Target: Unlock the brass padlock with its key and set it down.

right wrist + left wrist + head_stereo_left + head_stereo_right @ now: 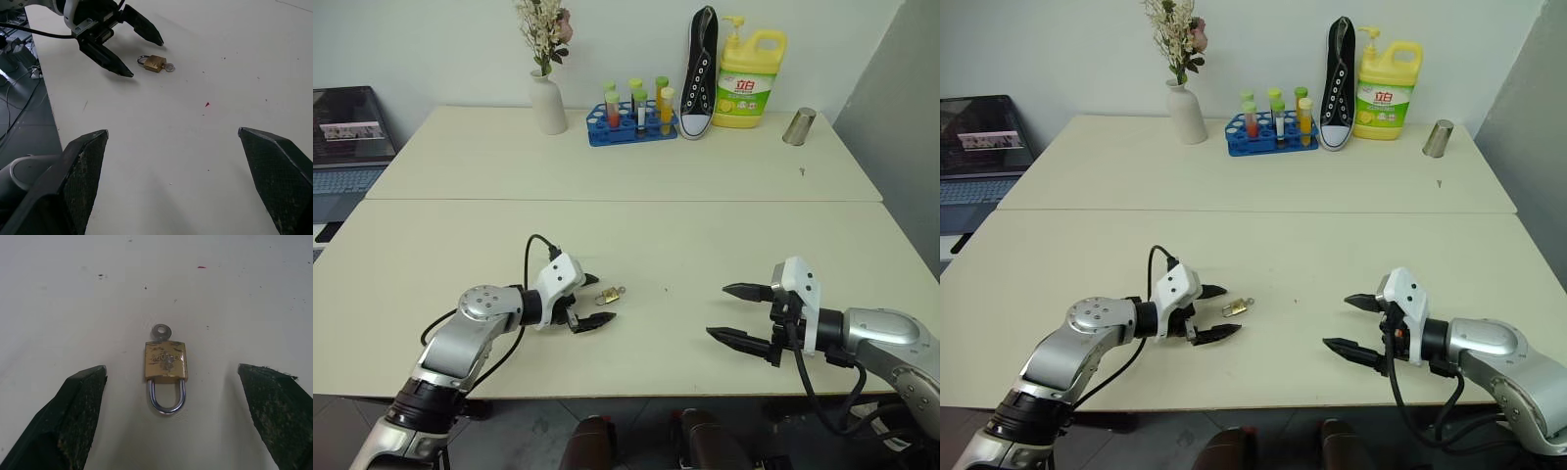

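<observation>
At the far edge of the cream table (636,186): a white vase (547,102) with dried flowers, a blue rack (628,125) holding several tubes with green and yellow caps and coloured liquid, upright in its holes, a black sneaker (701,73) standing on its toe against the wall, a yellow detergent bottle (749,78) with pump just beside it, and a metal cup (799,126) apart to the right. On the left, beyond the table, a laptop (347,137) with open screen. All of these well apart from the working area near the front edge. Between the two grippers only bare tabletop with a few small dark specks and one tiny red mark (207,104); nothing in the way. Near the front, slightly left of centre, lying flat on the table: the brass padlock (166,361), small boxy gold body with worn, scratched face, thin silvery shackle (167,396) seated with both legs in the body, shackle end turned toward the left gripper. At the opposite end of the body, the round silver head of a key (160,332), sticking out of the bottom of the padlock. Left gripper (594,301) low over the table, fingers spread wide, one on each side of the padlock, close but not touching it. Right gripper (736,313) above the table on the right, well apart from the padlock, fingers also spread wide, holding nothing, pointing toward the left.
</observation>
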Controlling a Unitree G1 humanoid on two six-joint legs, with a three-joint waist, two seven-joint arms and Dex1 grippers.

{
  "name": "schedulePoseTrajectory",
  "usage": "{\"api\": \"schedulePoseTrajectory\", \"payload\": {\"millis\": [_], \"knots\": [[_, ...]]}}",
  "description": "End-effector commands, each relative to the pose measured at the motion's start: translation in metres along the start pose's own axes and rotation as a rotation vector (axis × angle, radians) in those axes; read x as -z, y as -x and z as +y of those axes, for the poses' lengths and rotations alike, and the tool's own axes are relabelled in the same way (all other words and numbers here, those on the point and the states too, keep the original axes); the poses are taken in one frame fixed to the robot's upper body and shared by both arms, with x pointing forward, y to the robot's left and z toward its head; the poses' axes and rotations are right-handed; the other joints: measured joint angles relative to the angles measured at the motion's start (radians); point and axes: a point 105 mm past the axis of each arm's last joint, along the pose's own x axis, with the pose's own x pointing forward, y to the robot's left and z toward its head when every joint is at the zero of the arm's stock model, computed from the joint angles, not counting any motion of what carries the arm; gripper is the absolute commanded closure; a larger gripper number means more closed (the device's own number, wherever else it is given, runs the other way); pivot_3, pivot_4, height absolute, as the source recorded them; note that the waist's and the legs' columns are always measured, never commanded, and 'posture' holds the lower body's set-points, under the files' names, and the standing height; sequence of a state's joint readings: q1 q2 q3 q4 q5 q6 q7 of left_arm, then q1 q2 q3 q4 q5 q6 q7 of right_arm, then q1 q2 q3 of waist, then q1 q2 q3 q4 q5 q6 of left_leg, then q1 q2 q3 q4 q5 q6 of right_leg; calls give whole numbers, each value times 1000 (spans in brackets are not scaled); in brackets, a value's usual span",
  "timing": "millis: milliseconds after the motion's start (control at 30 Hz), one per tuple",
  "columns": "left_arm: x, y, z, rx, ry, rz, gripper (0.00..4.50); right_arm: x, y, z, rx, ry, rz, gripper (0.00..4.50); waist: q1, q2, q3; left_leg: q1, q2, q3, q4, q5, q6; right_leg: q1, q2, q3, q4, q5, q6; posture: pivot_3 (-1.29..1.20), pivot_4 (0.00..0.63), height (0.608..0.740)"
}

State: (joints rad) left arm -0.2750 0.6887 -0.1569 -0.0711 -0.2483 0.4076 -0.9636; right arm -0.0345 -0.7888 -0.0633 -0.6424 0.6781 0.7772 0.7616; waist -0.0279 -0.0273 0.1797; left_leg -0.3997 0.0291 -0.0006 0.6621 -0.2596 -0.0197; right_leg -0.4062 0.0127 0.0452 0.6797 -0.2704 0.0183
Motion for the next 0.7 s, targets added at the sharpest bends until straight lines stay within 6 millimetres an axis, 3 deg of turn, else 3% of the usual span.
{"api": "schedulePoseTrajectory", "payload": {"millis": [33,467,567,700], "knots": [[-2,-2,3,15,-45,6,0,-8,1,6,3,51,-9,39,-1,0,0,0,0,0,0,0,0,0,0,0,0,0,0,0,150,740],[4,-19,1,69,-36,54,0,-11,2,9,21,57,-11,39,5,0,-1,0,-1,0,1,0,0,1,0,0,0,0,0,0,150,740],[5,-23,2,69,-44,65,601,-14,1,9,25,62,-17,0,6,0,-1,0,-1,0,1,0,0,1,0,0,0,0,0,0,150,740],[7,-25,3,68,-66,90,1822,-17,0,9,26,65,-22,0,5,0,-1,0,-1,0,1,0,0,1,0,0,0,0,0,0,150,740]]}}
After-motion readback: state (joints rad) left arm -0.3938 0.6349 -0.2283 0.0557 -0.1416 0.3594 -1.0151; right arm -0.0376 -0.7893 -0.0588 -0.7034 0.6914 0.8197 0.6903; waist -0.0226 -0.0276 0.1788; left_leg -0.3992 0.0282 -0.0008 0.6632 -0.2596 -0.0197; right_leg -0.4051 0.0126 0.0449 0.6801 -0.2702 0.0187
